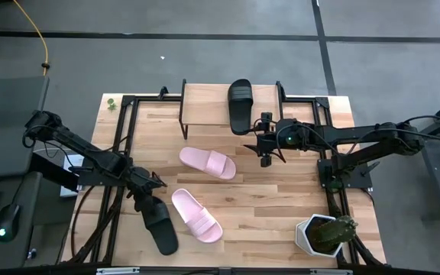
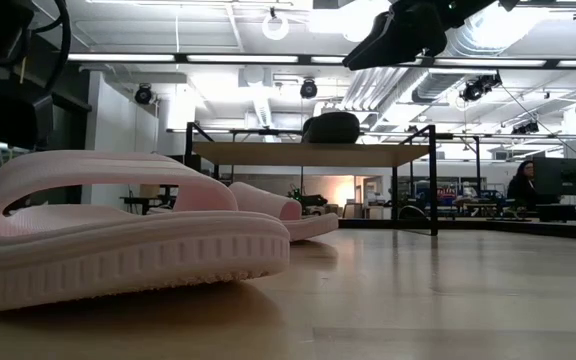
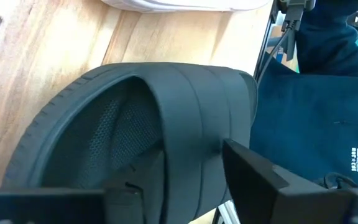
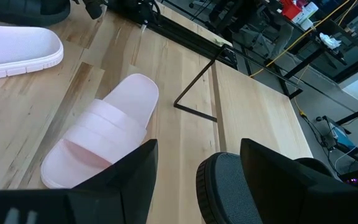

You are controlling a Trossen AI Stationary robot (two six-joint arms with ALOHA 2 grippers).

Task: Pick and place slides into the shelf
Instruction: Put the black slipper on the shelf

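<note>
One black slide lies sole-down at the near left of the table, and my left gripper closes on its far end; its wide strap fills the left wrist view. A second black slide lies on the shelf at the far edge. Two pink slides rest on the table, one mid-table and one nearer. My right gripper hangs open in the air by the shelf's near edge, beside that shelf slide, touching nothing. My left gripper has the black slide's side at the root of the strap. One finger lies against the outside of that side; the other sits low over the footbed, its tip hidden by the gripper body. The fingers slant down and lie along the slide. The slide rests on the table.
A white pot with a green plant stands at the near right corner. Black frame rails run along the table's left and right sides. A person in a dark blue top is just past the table's near edge. Bare wood lies right of the pink slides.
</note>
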